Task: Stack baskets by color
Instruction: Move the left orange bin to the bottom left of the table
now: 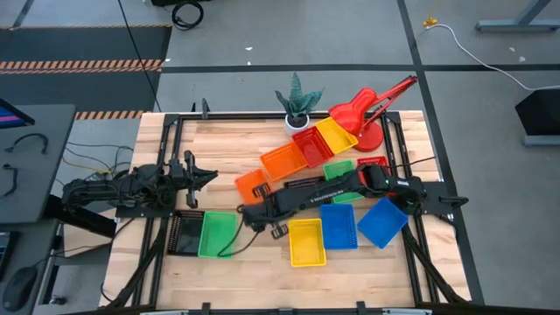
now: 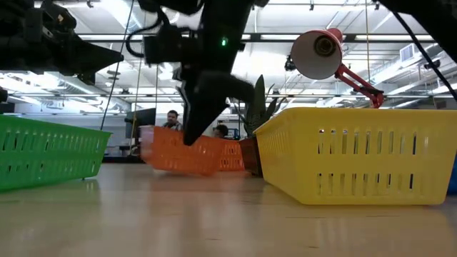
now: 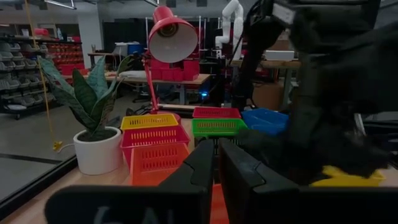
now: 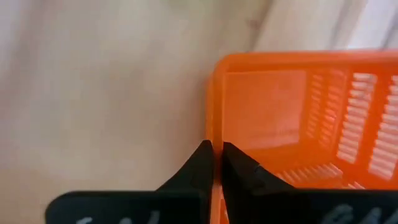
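Across the desk (image 1: pixel 157 271) the baskets lie scattered, every one empty as far as can be seen. Along the far edge run a yellow basket (image 1: pixel 337 134), a red basket (image 1: pixel 312 144) and a large orange basket (image 1: pixel 283 162); nearer sit two blue baskets (image 1: pixel 381 222), another yellow basket (image 1: pixel 307 241), and a green basket (image 1: pixel 218 234) beside a black basket (image 1: pixel 185 232).

The right gripper (image 4: pixel 214 155) is clenched on the rim of the small orange basket (image 4: pixel 298 118), which sits tilted near the middle of the desk. That grip catches only a thin wall edge, so the basket could swing, slip out, or knock a neighbour when carried toward the large orange one. The long right arm also reaches over other baskets and might drag them.

The left gripper (image 3: pixel 216 168) waits clenched and empty over the desk's left side.
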